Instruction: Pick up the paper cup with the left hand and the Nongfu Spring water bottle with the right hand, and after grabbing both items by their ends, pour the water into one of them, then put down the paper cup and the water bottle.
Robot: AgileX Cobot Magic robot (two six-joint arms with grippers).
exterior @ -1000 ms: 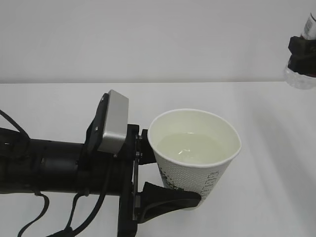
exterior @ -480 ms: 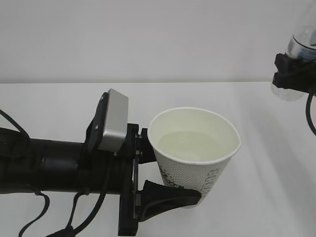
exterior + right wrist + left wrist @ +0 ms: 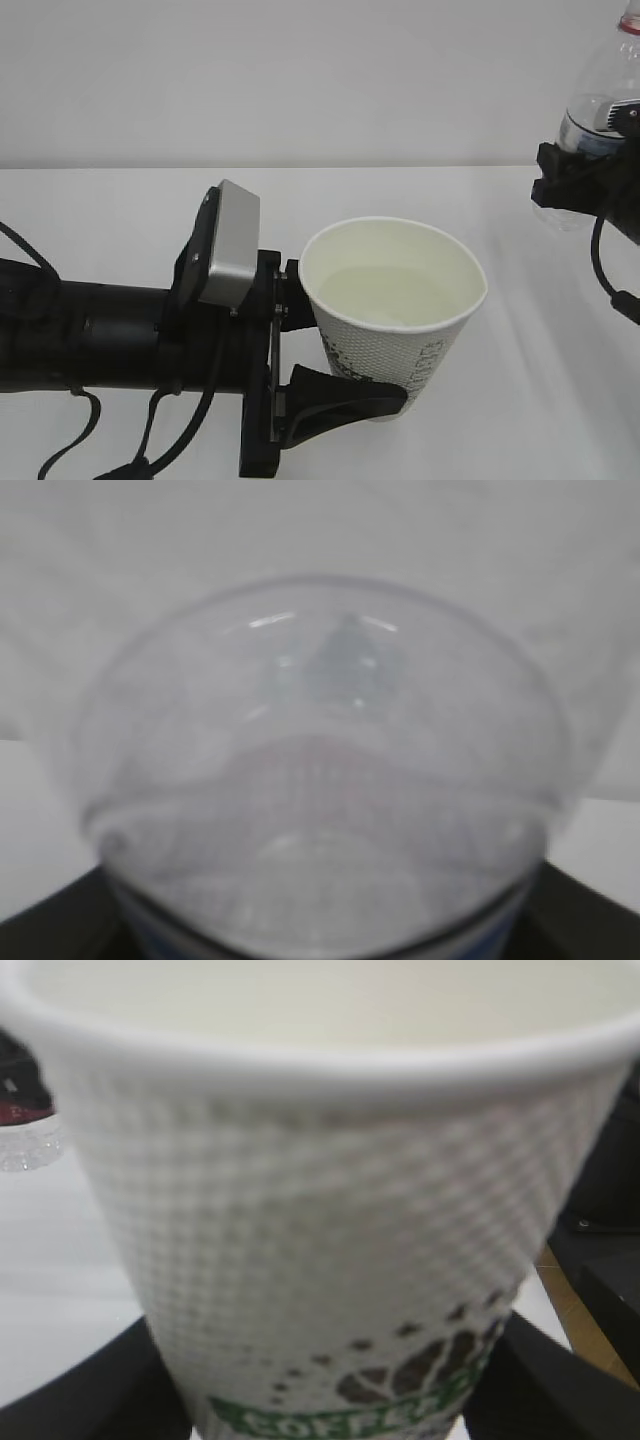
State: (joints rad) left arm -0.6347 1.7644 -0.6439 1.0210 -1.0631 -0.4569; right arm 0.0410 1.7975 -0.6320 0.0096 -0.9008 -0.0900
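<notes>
Two arms are in view over a white table (image 3: 120,210). On the left, the left hand (image 3: 300,350) reaches in from the left edge and grips the paper cup (image 3: 395,310) low on its side, one finger (image 3: 340,402) wrapped round the near wall and the other against the far-left wall. The cup stands upright, near the middle of the scene, with the water (image 3: 385,295) lying as a shallow pool inside. At the far right edge, the right hand (image 3: 585,195) is clamped on the lower body of the Nongfu Spring water bottle (image 3: 600,95), which stands roughly upright, tilted slightly, well apart from the cup. Its red neck ring shows at the top corner.
</notes>
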